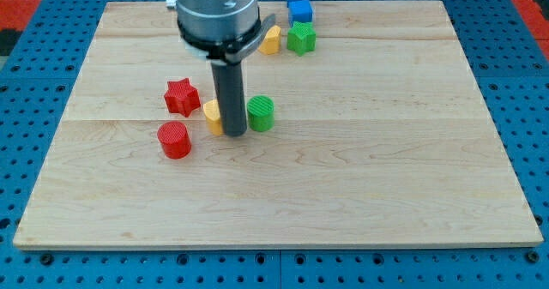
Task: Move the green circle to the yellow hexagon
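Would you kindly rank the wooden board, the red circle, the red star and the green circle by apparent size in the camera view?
1. wooden board, by far the largest.
2. red star, red circle and green circle: these look about alike, and differing nearness to the camera makes any ranking unsure.

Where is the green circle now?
The green circle lies left of the board's centre in the camera view, just right of my tip, with the yellow hexagon on the tip's other side.

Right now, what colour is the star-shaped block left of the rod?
Red. The red star shows clearly in the camera view, left of my tip.
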Controlling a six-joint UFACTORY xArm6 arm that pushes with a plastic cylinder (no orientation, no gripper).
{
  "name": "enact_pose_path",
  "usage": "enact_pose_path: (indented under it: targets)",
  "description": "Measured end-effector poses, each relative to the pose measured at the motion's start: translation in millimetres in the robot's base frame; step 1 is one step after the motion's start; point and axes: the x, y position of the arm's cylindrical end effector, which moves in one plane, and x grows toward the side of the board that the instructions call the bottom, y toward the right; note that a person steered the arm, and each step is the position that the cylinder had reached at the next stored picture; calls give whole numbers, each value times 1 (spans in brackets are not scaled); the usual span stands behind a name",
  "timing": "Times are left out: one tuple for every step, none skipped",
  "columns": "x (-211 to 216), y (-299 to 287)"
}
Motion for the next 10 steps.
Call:
enact_pose_path:
  targets:
    - [9, 23]
    - [-10, 35]
    - [-44, 36]
    - [-73, 36]
    - [-78, 36]
    - [-91, 36]
    - [-114, 37]
    - [-121, 37]
    - [-121, 37]
    - [-125, 37]
